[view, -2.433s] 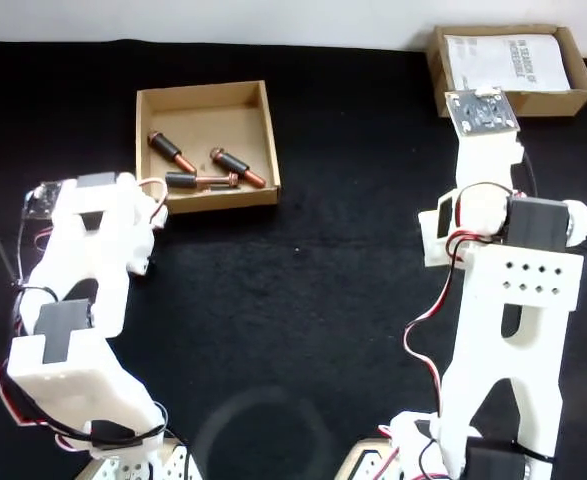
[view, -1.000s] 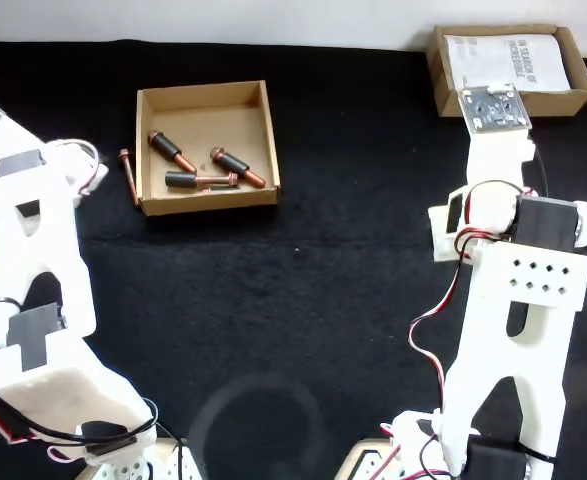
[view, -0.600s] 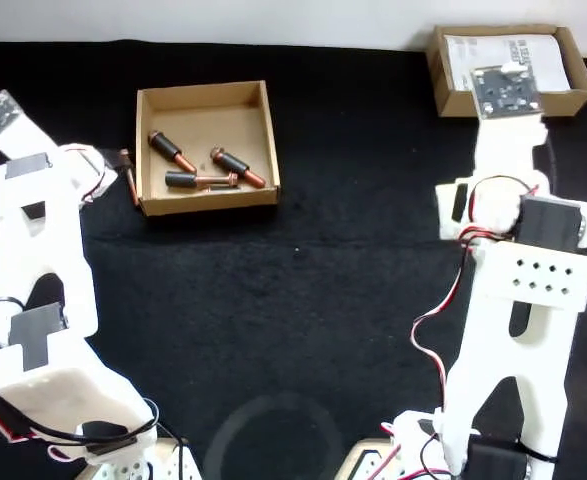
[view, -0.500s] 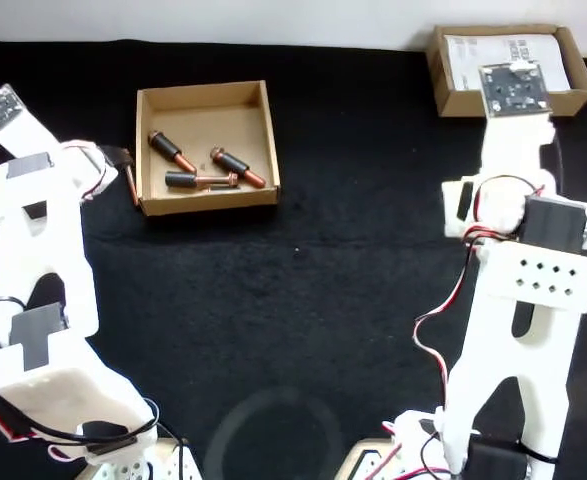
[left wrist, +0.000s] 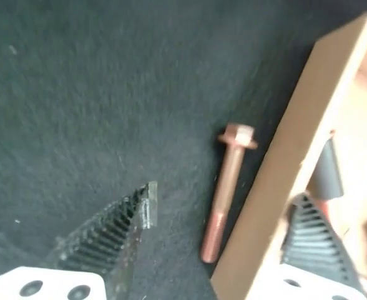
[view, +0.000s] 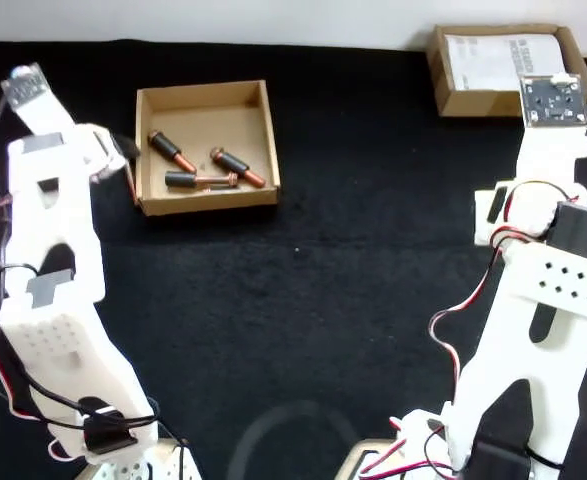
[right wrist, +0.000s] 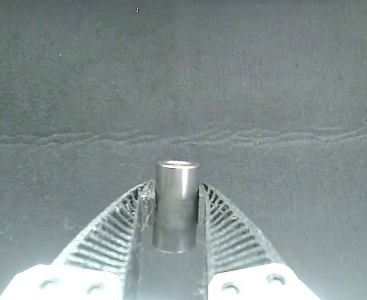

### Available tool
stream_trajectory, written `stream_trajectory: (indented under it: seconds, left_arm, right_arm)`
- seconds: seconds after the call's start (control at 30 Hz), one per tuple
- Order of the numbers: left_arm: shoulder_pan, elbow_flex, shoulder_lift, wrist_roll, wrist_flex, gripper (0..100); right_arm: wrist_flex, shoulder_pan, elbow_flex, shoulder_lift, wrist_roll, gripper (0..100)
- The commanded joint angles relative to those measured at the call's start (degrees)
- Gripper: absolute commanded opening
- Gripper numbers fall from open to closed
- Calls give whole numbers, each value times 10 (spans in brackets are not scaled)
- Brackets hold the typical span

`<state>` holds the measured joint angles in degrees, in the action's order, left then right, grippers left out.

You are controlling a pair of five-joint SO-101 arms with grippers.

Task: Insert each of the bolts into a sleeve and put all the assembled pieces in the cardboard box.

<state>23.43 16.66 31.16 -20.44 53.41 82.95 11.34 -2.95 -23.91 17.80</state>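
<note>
**Left end effector** [left wrist: 226, 195]: released, jaws spread wide, low over the bench [left wrist: 77, 94]. One ribbed finger [left wrist: 117, 228] sits on the open side of a loose bolt [left wrist: 227, 187]. The other finger appears to lie beyond the wall of the cardboard box [left wrist: 296, 156], so the jaws straddle both bolt and wall. The bolt is copper-coloured with a flanged head. It lies flat on the bench, just beside the box's outer wall and roughly parallel to it; whether it touches the wall cannot be told.

**Right end effector** [right wrist: 175, 195]: clenched on a dark sleeve [right wrist: 177, 187]. The sleeve stands along the fingers with its open bore facing away from the wrist, above the bench. In the high view the right arm [view: 543, 300] is stretched toward the far right of the bench, near a paper-lined carton [view: 503, 60]. It is well apart from the left arm [view: 48, 200], which is at the box's left side.

**Cardboard box**, high view [view: 205, 203]: three assembled pieces [view: 198, 180] lie inside.

**Step in hand**, as judged: pickup of the loose bolt, with the sleeve held ready in the other end effector. The next move likely calls for bringing both fingers to the bolt's side of the wall, or drawing the bolt clear of it, before closing across the shank. A closure from the present stance could pinch cardboard along with the bolt. After that, bolt and sleeve bore must be brought coaxial between the arms.
</note>
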Motion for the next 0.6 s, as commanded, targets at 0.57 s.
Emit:
stream_trajectory:
  seconds: [0.57]
  left_arm:
    - [10,191,123,30,133,284]
  right_arm:
    - [-6,-2,3,-6,4,8]
